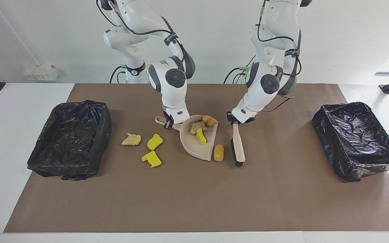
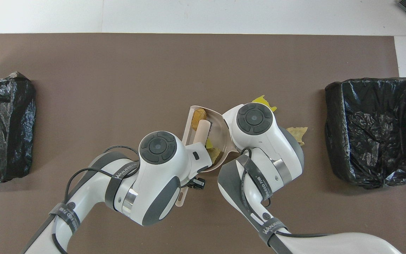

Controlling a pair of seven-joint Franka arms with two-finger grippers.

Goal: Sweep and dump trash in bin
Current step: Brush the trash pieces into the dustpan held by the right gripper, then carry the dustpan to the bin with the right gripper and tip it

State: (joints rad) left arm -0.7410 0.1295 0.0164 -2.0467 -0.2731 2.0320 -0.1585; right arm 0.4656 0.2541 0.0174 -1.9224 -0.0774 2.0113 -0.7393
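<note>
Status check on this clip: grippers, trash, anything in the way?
Right gripper shut on dustpan handle; left gripper shut on brush. Three trash pieces in pan, one at its lip, three unswept toward the right arm's bin. Nothing blocking.

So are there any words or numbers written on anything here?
"WANJEED...": white letters on the black strap around the left arm, cut off by the strap's curve.
"WANJEED": on the black strap around the right arm.
More white print on the straps higher up both arms: too small to read.
Nothing is written on the dustpan, brush or bins.
</note>
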